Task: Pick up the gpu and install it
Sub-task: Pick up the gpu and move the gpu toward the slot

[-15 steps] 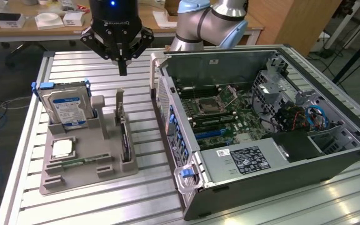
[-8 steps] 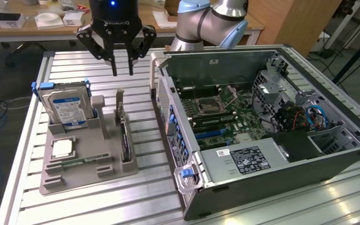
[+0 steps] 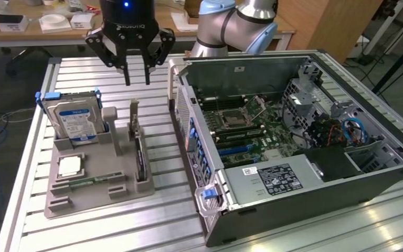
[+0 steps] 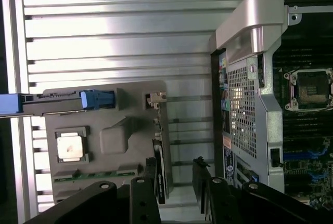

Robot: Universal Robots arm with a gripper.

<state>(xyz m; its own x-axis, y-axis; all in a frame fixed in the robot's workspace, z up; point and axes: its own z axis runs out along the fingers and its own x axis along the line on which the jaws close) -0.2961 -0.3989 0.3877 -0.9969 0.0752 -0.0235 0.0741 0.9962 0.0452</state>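
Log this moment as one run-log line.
gripper: open, empty | position: hovering above gpu | gpu: on edge in tray slot, not gripped | computer case: open, gpu not installed

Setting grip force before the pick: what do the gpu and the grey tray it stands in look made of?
The gpu: dark matte circuit board, likely fibreglass laminate, with a pale bracket at one end that looks like bare metal. The grey tray: dull, uniform, moulded-looking, probably plastic.

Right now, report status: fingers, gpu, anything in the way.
Fingers open, empty, above the gpu. It stands on edge in the tray slot, untouched. Hard drive upright alongside, not touching it.
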